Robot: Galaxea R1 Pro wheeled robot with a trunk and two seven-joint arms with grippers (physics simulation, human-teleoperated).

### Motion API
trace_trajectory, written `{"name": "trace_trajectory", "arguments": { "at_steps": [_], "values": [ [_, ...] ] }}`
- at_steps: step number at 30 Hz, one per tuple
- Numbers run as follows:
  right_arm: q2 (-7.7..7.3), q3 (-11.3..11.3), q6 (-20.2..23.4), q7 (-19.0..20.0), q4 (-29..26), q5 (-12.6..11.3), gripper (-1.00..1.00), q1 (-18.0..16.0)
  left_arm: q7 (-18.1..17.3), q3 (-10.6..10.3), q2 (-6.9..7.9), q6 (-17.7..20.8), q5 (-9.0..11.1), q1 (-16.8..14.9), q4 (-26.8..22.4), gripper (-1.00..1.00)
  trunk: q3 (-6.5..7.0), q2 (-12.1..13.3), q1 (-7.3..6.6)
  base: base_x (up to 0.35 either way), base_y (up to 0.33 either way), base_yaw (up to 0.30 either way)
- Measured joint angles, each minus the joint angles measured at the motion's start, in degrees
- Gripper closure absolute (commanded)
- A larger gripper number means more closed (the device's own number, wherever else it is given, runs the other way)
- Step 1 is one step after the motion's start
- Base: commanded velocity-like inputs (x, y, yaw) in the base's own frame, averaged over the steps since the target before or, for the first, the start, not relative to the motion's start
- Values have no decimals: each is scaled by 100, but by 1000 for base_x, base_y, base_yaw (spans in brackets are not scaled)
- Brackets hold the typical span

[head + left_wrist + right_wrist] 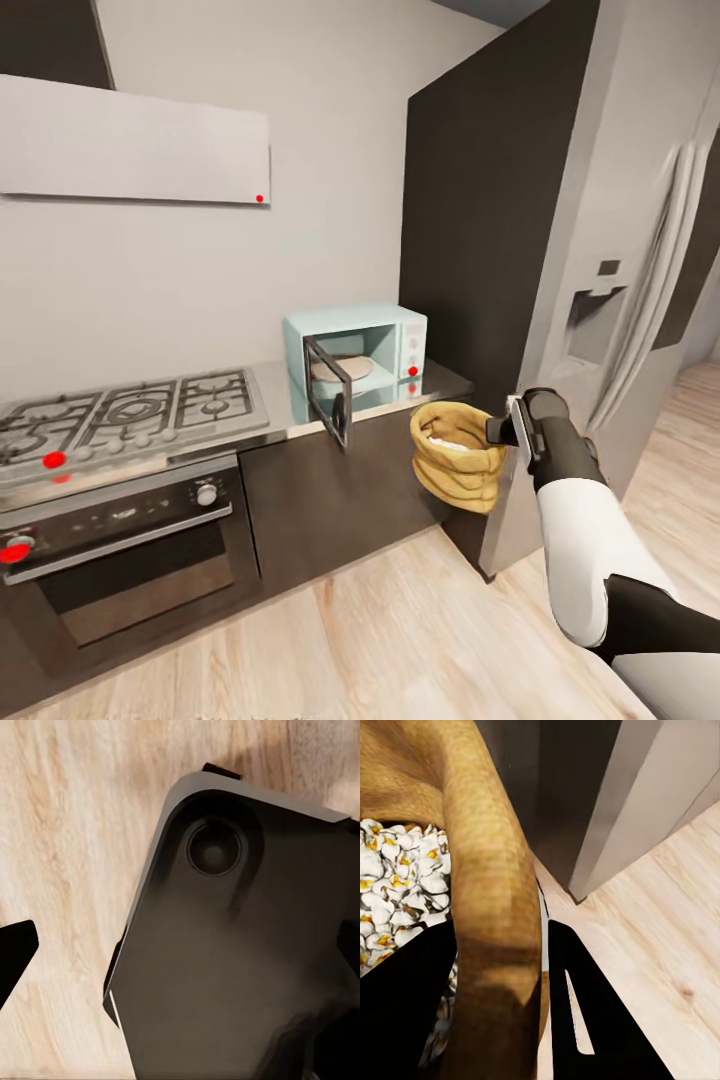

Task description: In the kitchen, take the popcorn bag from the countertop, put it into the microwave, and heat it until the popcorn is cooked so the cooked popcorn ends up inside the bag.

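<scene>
Right hand (508, 428) pinches the popcorn bag (458, 456) rim; its wrist view reveals white kernels (397, 877) inside

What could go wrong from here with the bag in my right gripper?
The right gripper pinches only the rim of the popcorn bag, held in the air off the countertop; it could slip or spill. The microwave door stands open and may be bumped.

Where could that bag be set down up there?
Bare countertop shows right of the microwave and between it and the stove. Its open door crowds the front edge. The right pincer holds the popcorn bag off the counter.
</scene>
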Motion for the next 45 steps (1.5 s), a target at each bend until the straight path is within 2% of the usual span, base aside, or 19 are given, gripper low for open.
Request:
{"name": "trace_trajectory", "arguments": {
  "at_steps": [7,25,45],
  "values": [
    [-1,-1,1,0,0,10,100,-1,-8,-7,-1,1,8,-2,5,-100,0,0,0,0,-228,237],
    [3,0,1,1,0,11,100,-1,-5,0,-2,1,8,1,9,-100,0,0,0,0,-279,10],
    [37,2,1,16,9,0,100,-1,-4,0,0,0,1,1,1,-100,0,0,0,0,-267,258]
  ]
}}
